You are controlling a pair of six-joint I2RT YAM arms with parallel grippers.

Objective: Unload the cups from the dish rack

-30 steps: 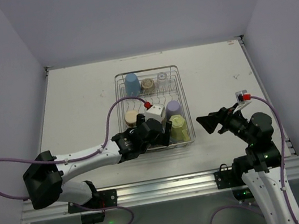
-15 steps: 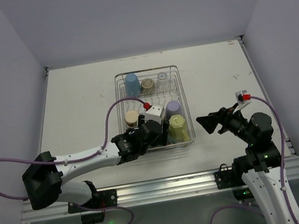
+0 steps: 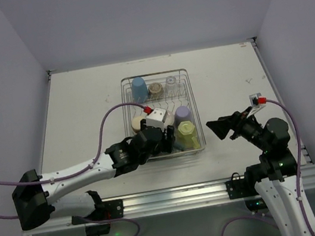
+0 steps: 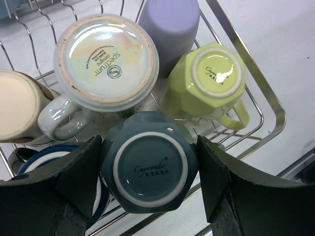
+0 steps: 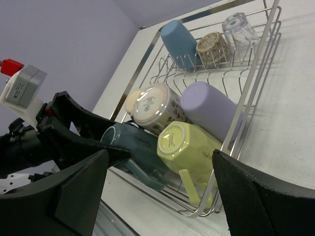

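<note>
the left gripper [image 4: 147, 147] is pinching the grey-teal mug [image 4: 150, 172], one finger on each side of its upturned base. that mug lies at the near edge of the dish rack [image 3: 153, 74], which sits mid-desk. it is wedged between a dark blue cup [image 4: 44, 160] and the yellow-green mug [image 4: 206, 78], with the white mug [image 4: 106, 59] touching behind.

to do this well, i judge a straight rise is best, with the grip kept square so the neighbours are not dragged along. the right finger sits just beside the yellow-green handle, and the rack's near rim wire lies under the mug.

the desk [image 3: 83, 106] left of the rack offers room to set down. the right gripper [image 5: 160, 162] hangs spread and empty off the rack's right edge.
</note>
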